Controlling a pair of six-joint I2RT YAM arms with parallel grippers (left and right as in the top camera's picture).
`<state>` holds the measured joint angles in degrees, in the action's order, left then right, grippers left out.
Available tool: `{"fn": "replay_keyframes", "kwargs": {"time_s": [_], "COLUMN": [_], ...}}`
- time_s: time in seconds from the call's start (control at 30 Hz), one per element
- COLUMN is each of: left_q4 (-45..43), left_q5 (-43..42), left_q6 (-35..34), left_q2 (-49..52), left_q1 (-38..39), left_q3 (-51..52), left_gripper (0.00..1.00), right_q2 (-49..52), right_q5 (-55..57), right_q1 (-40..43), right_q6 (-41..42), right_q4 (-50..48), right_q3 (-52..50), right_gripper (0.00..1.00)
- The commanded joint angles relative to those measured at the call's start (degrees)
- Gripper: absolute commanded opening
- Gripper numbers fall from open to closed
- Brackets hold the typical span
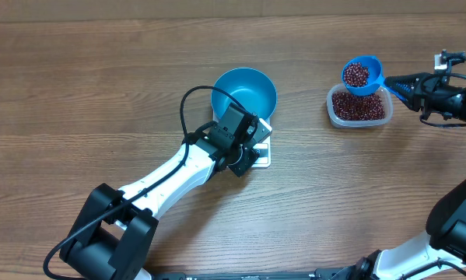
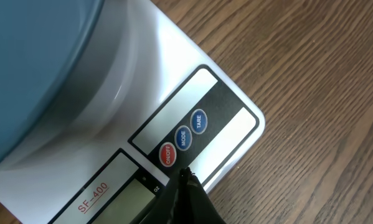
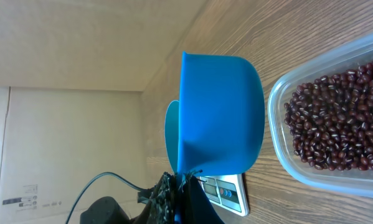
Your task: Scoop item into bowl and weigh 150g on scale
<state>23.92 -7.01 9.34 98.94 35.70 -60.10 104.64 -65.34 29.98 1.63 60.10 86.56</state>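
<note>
The blue bowl point(image 1: 244, 92) stands on the white scale point(image 1: 264, 158). My left gripper point(image 1: 248, 158) is shut and holds nothing. Its tip point(image 2: 186, 175) hovers at the scale's point(image 2: 142, 93) front panel, just beside the red ON/OFF button point(image 2: 167, 155); the bowl point(image 2: 30, 68) fills the upper left of the left wrist view. My right gripper point(image 1: 400, 84) is shut on the handle of a small blue scoop point(image 1: 361, 75), which carries red-brown beans above the clear tub point(image 1: 359, 106). In the right wrist view the scoop point(image 3: 220, 118) hangs before the gripper point(image 3: 189, 180), with the beans point(image 3: 335, 118) in the tub.
MODE point(image 2: 183, 138) and TARE point(image 2: 199, 121) buttons sit beside ON/OFF, and the display point(image 2: 121, 199) lies left of them. A black cable point(image 1: 187, 105) loops over the left wrist near the bowl. Bare wooden tabletop point(image 1: 100, 85) surrounds everything.
</note>
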Motion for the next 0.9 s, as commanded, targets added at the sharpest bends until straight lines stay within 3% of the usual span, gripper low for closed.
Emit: {"fn": "replay_keyframes", "kwargs": {"time_s": [0.0,0.87], "left_q4": [-0.3,-2.4], "left_q5": [-1.6,-1.5], "left_q6": [-0.6,-0.9], "left_q2": [2.1,4.2], "left_q1": [0.3,0.3], "left_q3": [0.0,0.0], "left_gripper": [0.04,0.04], "right_q2": [0.3,0.3], "right_q5": [-1.1,-1.1], "right_q1": [0.3,0.3], "right_q6": [-0.7,-0.7], "right_q4": [0.0,0.2], "right_q3": [-0.4,-0.4], "right_gripper": [0.04,0.04]}}
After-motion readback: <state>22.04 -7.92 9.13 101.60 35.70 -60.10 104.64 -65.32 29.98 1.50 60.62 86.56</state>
